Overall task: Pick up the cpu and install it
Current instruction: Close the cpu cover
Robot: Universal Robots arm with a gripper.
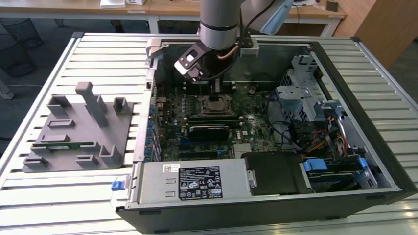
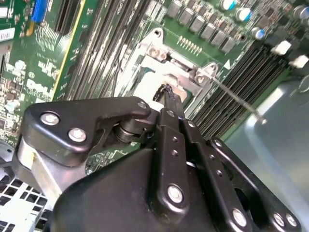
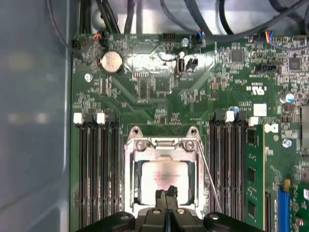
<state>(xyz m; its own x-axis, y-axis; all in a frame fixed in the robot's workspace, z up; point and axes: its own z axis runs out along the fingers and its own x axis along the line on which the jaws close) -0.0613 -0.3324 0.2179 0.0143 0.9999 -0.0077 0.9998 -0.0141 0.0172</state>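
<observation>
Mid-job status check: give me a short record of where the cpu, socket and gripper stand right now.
cpu: lying flat in the socket, silver top up
socket: metal frame on the motherboard, between banks of memory slots
gripper: fingertips together, holding nothing, over one edge of the cpu; contact cannot be told
memory stick: seated in a slot beside the socket

The cpu (image 3: 161,178) is shiny metal, the gripper (image 3: 166,192) matt black, the motherboard (image 3: 145,96) glossy
</observation>
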